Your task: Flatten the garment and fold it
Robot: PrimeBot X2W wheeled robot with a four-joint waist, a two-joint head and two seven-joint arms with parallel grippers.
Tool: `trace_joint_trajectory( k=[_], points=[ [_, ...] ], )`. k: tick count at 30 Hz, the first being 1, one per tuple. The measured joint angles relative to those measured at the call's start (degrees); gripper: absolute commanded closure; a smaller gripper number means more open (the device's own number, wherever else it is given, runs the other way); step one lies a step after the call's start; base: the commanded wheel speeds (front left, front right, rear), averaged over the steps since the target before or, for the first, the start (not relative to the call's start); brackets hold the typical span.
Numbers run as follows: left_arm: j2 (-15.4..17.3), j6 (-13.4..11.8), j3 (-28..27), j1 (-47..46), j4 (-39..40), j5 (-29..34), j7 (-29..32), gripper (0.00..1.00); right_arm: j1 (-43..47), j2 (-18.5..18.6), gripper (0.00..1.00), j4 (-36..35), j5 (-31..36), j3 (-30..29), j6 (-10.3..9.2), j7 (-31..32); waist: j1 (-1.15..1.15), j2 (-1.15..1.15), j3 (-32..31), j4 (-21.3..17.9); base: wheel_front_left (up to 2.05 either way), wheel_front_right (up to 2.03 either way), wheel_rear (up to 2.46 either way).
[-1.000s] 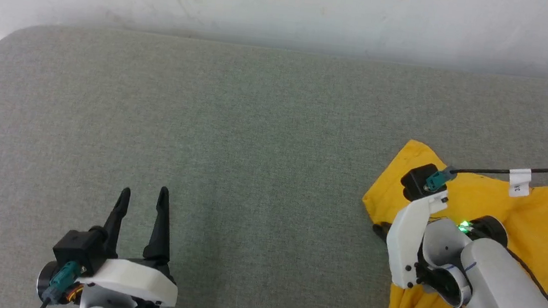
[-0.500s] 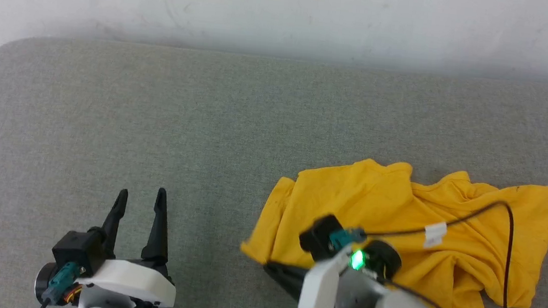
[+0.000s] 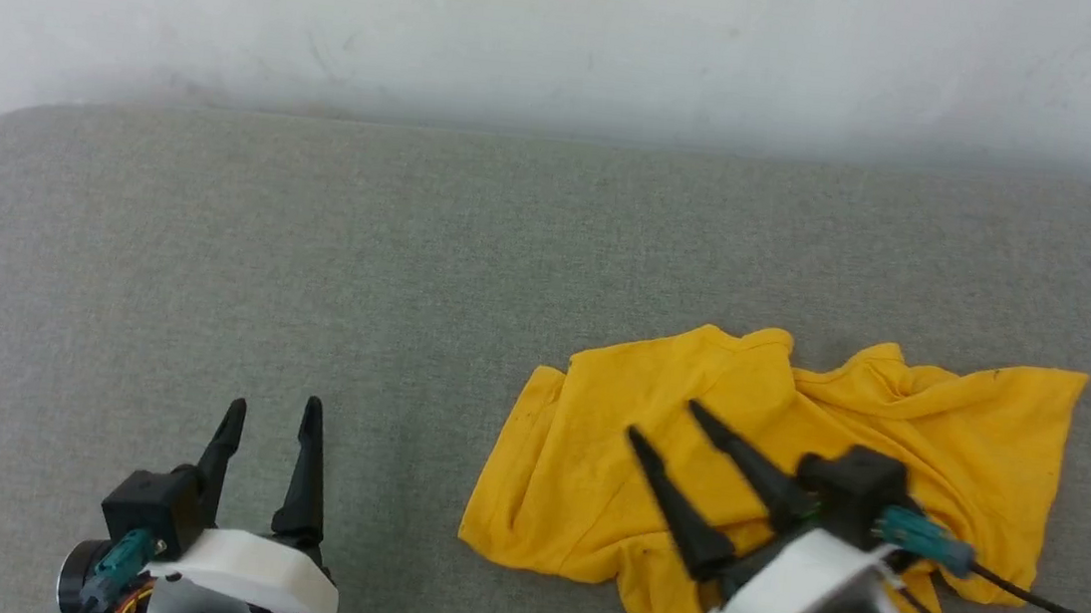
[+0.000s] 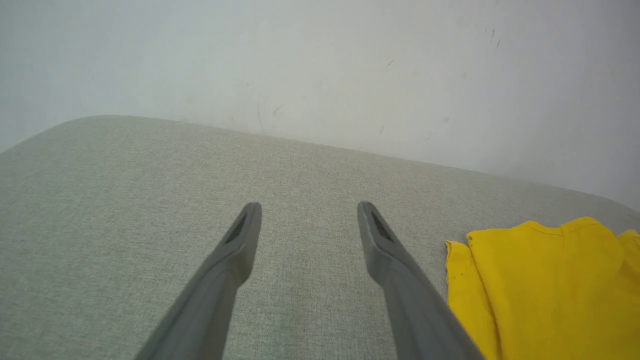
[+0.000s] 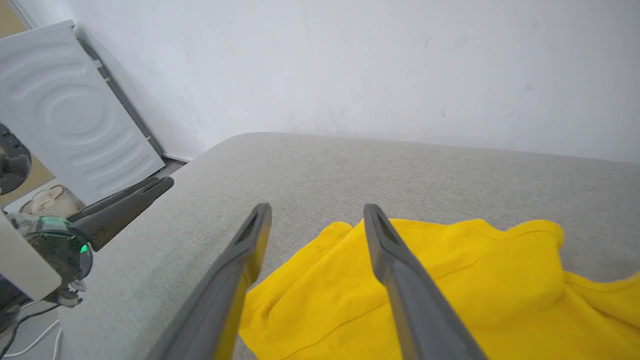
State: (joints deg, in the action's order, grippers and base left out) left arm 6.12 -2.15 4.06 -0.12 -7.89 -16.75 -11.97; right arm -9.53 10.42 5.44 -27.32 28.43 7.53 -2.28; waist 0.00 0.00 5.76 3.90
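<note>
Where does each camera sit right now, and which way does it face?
Head view: on the head, looking forward and down at the grey padded surface; left gripper lower left, right gripper over the T-shirt.
Left wrist view: left wrist, facing along its open fingers toward the wall; T-shirt at right edge.
Right wrist view: right wrist, facing along its open fingers over the T-shirt; left gripper at left.
Shared: both wrist views show T-shirt and wall.

Laundry-type room or robot test space: grey fabric-padded worktop [image 3: 310,254] with rounded corner against bare scuffed white wall [image 3: 572,29]. White appliance [image 5: 70,110] with ring-embossed side panel, likely a washing machine, stands beside it. Yellow garment [image 3: 895,420] lies on worktop.
</note>
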Motion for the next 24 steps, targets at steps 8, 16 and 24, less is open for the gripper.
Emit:
trace_joint_trajectory(
  k=[8, 16, 24],
  points=[
    [1.3, 1.7, 3.9, -3.0, -0.9, 0.4, 5.6, 0.0, 8.9, -3.7, 0.0, -7.9, 8.1, -17.3, 0.0, -1.0, 0.0, 0.0, -1.0, -2.2, 0.0, 0.0, 0.0],
    [1.9, 6.5, 10.8, -16.0, -9.8, 2.3, 17.2, 0.0, 12.3, -6.0, 0.0, -13.4, 10.7, -23.2, 0.0, 1.7, 0.01, 0.0, 1.3, -4.8, 0.0, 0.0, 0.0],
    [3.6, 9.0, 18.6, -25.3, -22.8, 2.8, 30.1, 0.0, 12.3, -7.0, 0.0, -13.7, 10.6, -22.6, 0.0, 2.2, 0.01, 0.0, 3.9, -8.4, 0.0, 0.0, 0.0]
  ],
)
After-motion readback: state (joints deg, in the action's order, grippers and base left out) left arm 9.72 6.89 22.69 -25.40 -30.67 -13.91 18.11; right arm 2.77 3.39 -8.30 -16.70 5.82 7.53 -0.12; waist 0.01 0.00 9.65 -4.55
